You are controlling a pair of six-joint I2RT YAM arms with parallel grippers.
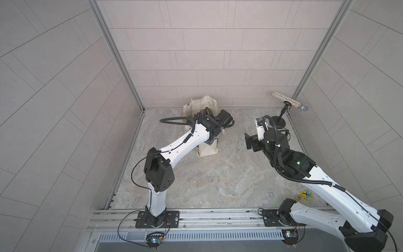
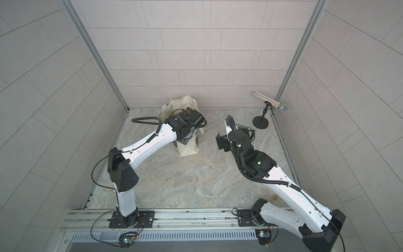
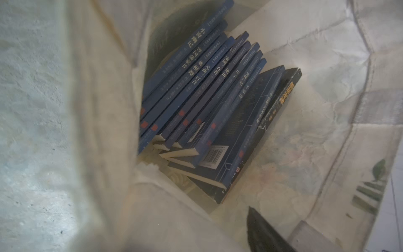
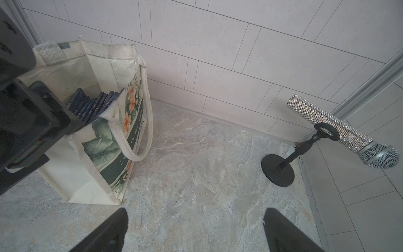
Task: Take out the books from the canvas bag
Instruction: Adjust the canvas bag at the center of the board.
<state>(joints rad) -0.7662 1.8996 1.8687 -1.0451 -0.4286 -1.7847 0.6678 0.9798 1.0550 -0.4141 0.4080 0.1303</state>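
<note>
The marbled grey worktop point(image 2: 174, 185) carries the canvas bag point(image 2: 187, 150) upright near its back edge, and a microphone stand point(image 2: 260, 122) in its back right corner.

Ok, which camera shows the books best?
The left wrist view: it looks down into the canvas bag onto the books, spines and a barcode showing. The right wrist view shows only their top edges; in both top views the left arm largely covers them.

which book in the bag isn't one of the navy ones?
The black-spined book with orange lettering, at the end of the row beside the canvas bag wall. The other books have blue spines with white text.
</note>
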